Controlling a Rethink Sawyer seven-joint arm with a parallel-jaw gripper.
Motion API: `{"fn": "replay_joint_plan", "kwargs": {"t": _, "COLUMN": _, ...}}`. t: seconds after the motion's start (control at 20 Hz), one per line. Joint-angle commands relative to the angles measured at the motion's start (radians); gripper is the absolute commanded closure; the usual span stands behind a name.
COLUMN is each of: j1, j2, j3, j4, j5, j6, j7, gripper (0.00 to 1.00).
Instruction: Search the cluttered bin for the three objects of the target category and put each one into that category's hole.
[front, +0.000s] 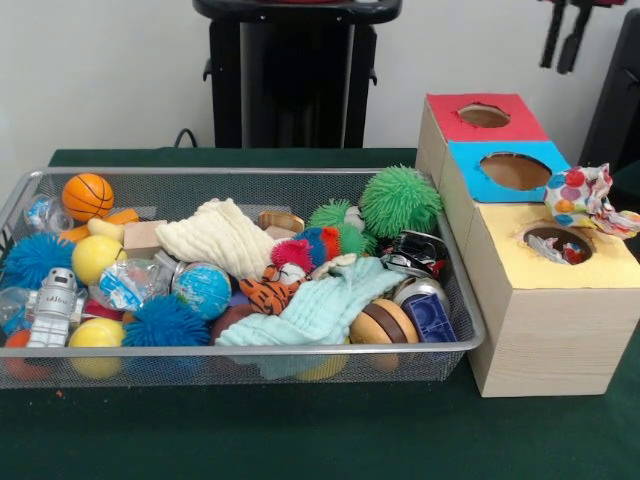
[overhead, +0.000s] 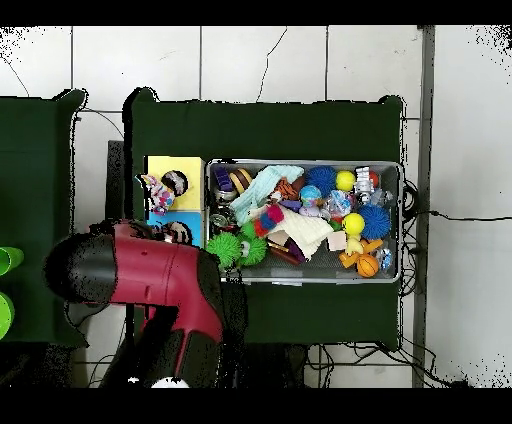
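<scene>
The wire mesh bin is full of toys and cloths; it also shows in the overhead view. One printed rag lies on the far right edge of the yellow-topped box, beside the hole. A second printed rag sits inside that hole. I see no printed rag in the bin. The overhead view shows the rag next to the yellow hole. My gripper hangs high above the boxes, open and empty.
The blue-topped hole and red-topped hole lie behind the yellow one. In the bin lie a cream cloth, a mint-green cloth, spiky balls and a toy robot. My red arm covers the red box from above.
</scene>
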Motion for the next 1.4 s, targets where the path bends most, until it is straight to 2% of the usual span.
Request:
{"fn": "replay_joint_plan", "kwargs": {"t": 0.05, "j1": 0.086, "j2": 0.09, "j3": 0.128, "j4": 0.123, "j5": 0.106, "j6": -0.12, "j7": 0.379, "gripper": 1.0}}
{"fn": "replay_joint_plan", "kwargs": {"t": 0.25, "j1": 0.149, "j2": 0.181, "j3": 0.105, "j4": 0.096, "j5": 0.131, "j6": -0.098, "j7": 0.416, "gripper": 1.0}}
{"fn": "replay_joint_plan", "kwargs": {"t": 0.5, "j1": 0.192, "j2": 0.288, "j3": 0.113, "j4": 0.084, "j5": 0.156, "j6": -0.191, "j7": 0.424, "gripper": 1.0}}
{"fn": "replay_joint_plan", "kwargs": {"t": 0.8, "j1": 0.22, "j2": 0.372, "j3": 0.074, "j4": 0.023, "j5": 0.131, "j6": -0.222, "j7": 0.433, "gripper": 1.0}}
{"fn": "replay_joint_plan", "kwargs": {"t": 0.9, "j1": 0.241, "j2": 0.382, "j3": 0.008, "j4": -0.023, "j5": 0.108, "j6": -0.18, "j7": 0.445, "gripper": 1.0}}
{"fn": "replay_joint_plan", "kwargs": {"t": 1.05, "j1": 0.206, "j2": 0.365, "j3": -0.027, "j4": -0.07, "j5": 0.099, "j6": -0.128, "j7": 0.423, "gripper": 1.0}}
{"fn": "replay_joint_plan", "kwargs": {"t": 1.15, "j1": 0.188, "j2": 0.36, "j3": -0.06, "j4": -0.131, "j5": 0.092, "j6": -0.051, "j7": 0.415, "gripper": 1.0}}
{"fn": "replay_joint_plan", "kwargs": {"t": 1.4, "j1": 0.155, "j2": 0.359, "j3": -0.112, "j4": -0.267, "j5": 0.113, "j6": 0.083, "j7": 0.457, "gripper": 1.0}}
